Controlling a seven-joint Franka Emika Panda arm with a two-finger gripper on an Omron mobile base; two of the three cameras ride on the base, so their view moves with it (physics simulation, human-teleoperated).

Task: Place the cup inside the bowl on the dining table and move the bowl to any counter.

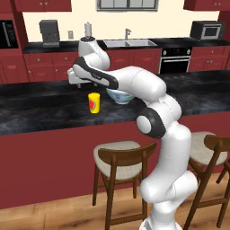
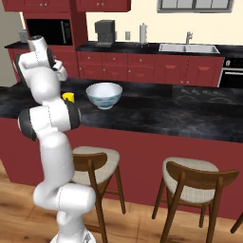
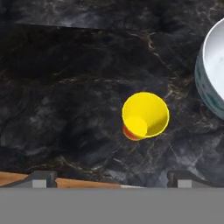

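The small yellow cup stands upright on the black marbled dining table, seen from above with its red mark low on the side. My gripper hovers above it, open, with nothing between its fingertips. The white bowl with a blue pattern sits just right of the cup, apart from it. From the left base, the cup stands left of the bowl, and the gripper hangs above and left of the cup. In the right base view the arm partly hides the cup beside the bowl.
Behind the island runs the counter with a steel sink, a coffee machine and a microwave. Wooden stools stand in front of the island. Its near edge lies close under the gripper.
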